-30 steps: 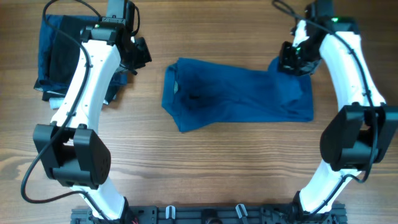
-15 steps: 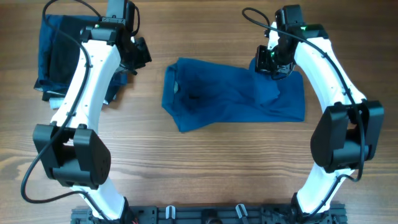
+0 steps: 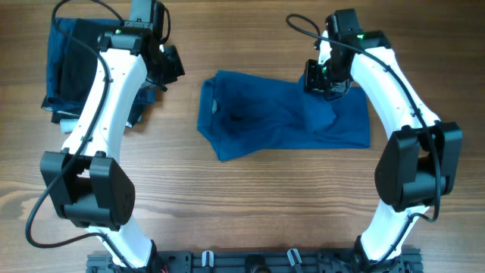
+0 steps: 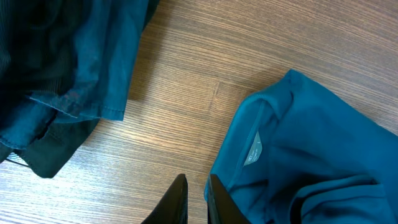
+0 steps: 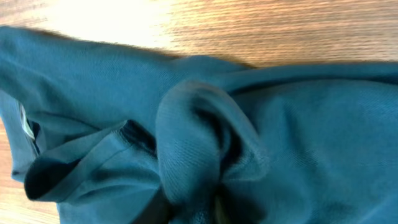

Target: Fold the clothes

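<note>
A blue shirt (image 3: 258, 117) lies partly folded across the middle of the wooden table, its collar end to the left. My right gripper (image 3: 324, 82) is opening at the shirt's far right corner and letting go of a bunched fold of it (image 5: 193, 149) over the rest of the cloth. My left gripper (image 3: 168, 72) is slightly open and empty, hovering over bare wood left of the shirt; in the left wrist view its fingers (image 4: 194, 193) are beside the collar edge with its white label (image 4: 254, 150).
A pile of dark blue clothes (image 3: 72, 64) lies at the far left of the table, also in the left wrist view (image 4: 68, 68). Bare wood (image 3: 258, 197) runs along the front of the table.
My right gripper has carried the shirt's right corner leftward, drawing the right edge inward over the cloth. The left arm has not moved.
</note>
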You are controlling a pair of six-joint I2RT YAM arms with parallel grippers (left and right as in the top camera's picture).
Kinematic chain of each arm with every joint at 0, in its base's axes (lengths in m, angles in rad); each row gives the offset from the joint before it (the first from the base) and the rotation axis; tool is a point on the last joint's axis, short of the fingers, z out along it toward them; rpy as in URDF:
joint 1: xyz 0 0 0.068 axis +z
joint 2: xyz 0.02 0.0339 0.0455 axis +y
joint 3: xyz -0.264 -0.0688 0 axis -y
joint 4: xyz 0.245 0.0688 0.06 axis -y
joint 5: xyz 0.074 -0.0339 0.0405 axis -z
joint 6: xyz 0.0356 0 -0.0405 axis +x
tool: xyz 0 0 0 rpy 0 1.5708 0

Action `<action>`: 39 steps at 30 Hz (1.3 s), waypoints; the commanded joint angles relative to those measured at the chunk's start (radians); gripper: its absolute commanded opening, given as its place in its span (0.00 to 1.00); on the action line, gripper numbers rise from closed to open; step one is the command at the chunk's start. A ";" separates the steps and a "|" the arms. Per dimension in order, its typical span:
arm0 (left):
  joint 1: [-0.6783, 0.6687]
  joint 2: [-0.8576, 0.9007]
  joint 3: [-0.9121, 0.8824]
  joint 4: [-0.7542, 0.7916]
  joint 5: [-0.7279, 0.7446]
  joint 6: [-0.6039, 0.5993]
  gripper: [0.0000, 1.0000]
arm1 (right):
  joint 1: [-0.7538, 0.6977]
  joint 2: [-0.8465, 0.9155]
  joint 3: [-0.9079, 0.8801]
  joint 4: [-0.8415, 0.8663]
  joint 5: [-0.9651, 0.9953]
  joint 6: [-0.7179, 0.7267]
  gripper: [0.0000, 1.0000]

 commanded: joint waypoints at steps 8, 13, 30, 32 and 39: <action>0.007 -0.006 0.008 -0.001 -0.014 -0.005 0.12 | 0.005 -0.010 0.010 -0.011 -0.321 -0.217 0.51; 0.007 -0.006 0.008 0.000 -0.013 -0.006 0.12 | -0.077 -0.039 0.013 -0.075 -0.313 -0.196 0.52; -0.001 0.013 0.004 0.011 -0.002 -0.006 0.30 | -0.431 -0.035 -0.019 -0.098 0.088 -0.218 0.57; -0.001 0.013 0.004 0.017 -0.002 -0.006 0.32 | -0.443 -0.034 -0.060 -0.068 0.088 -0.217 0.55; -0.001 0.013 0.004 0.039 -0.002 -0.006 0.38 | -0.444 -0.034 -0.294 0.167 0.008 -0.169 0.48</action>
